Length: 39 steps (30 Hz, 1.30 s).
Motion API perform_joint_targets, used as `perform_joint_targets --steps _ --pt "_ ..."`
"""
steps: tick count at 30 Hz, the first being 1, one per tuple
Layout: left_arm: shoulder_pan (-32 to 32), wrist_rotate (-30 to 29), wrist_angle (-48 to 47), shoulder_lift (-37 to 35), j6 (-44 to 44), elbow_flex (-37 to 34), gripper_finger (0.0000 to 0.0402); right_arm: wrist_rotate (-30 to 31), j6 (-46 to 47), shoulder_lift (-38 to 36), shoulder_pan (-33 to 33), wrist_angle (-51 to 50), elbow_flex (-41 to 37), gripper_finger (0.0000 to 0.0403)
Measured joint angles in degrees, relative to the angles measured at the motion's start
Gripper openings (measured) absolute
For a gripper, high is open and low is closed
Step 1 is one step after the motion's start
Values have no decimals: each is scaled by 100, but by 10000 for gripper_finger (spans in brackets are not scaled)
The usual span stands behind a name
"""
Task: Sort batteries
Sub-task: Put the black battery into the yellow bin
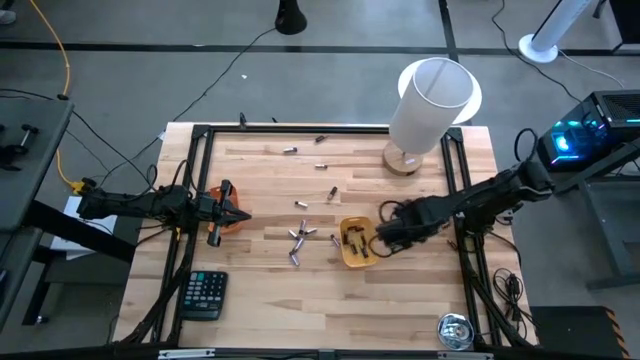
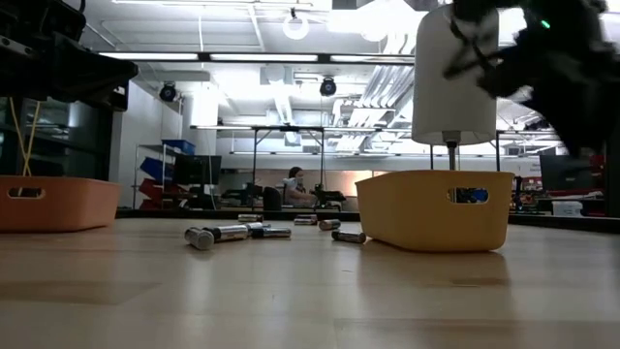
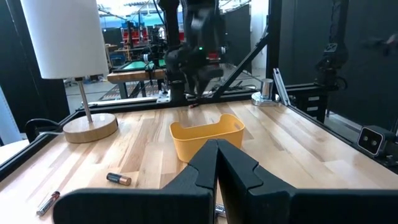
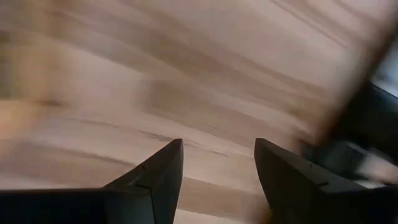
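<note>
While the right pincer hangs at the yellow tray, its two fingers stand apart with nothing between them, bare wood grain showing in the gap in the right wrist view. That tray sits just right of the bench centre and has dark shapes inside, which I cannot make out well enough to name. At 9 o'clock from the tray a small cluster of batteries lies loose on the wood; more single ones are scattered toward 12 o'clock, one near the middle and others close to the far edge. At the tray's 1 o'clock stands a white lamp on a round wooden base.

Far over at 9 o'clock, the left pincer waits above the orange tray, its fingers pressed together and holding nothing. A black calculator lies at 6 o'clock from that tray, near the bench's front left corner.
</note>
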Motion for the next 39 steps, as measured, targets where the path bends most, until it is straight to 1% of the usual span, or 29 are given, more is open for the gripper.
perform_joint_targets --steps 2,5,9,13,14,17,20,24,27,29,31,34,36,39 --pt "1 0 -2 0 -1 -2 0 -392 30 0 -21 -315 -270 190" --pt "1 0 -1 1 -1 -2 0 -722 78 0 -70 -472 -717 190" --pt "0 0 -2 2 -1 -2 0 -1093 90 2 -195 -231 -1281 190" --pt "0 -2 0 0 -2 0 0 -1634 -428 11 -314 -40 -1843 190" --pt "2 0 3 0 -2 -2 0 -1683 -545 46 -353 -90 -1821 190" --pt "0 -4 4 15 -1 0 0 -1683 -1327 45 -418 -70 -1711 190" --pt "0 -2 37 20 0 -2 0 -1897 -1708 70 -627 -6 -1729 190" --pt "1 -1 20 28 -2 -2 0 -2359 -2445 166 -952 31 -1813 190" --pt "0 0 28 28 -2 -2 0 -2826 -3203 350 -1161 80 -1724 190" --pt "0 0 39 26 -2 -2 0 -3059 -3433 533 -1291 113 -1583 189" --pt "1 0 11 28 -2 -2 0 -2953 -3611 703 -1379 97 -1381 185" --pt "1 0 36 28 0 -2 0 -2489 -3671 922 -1441 99 -1205 172" --pt "0 -1 25 28 0 -2 0 -2310 -3633 1037 -1478 89 -1201 162" --pt "0 0 24 28 -2 -2 0 -2224 -3457 1207 -1528 115 -1329 150"
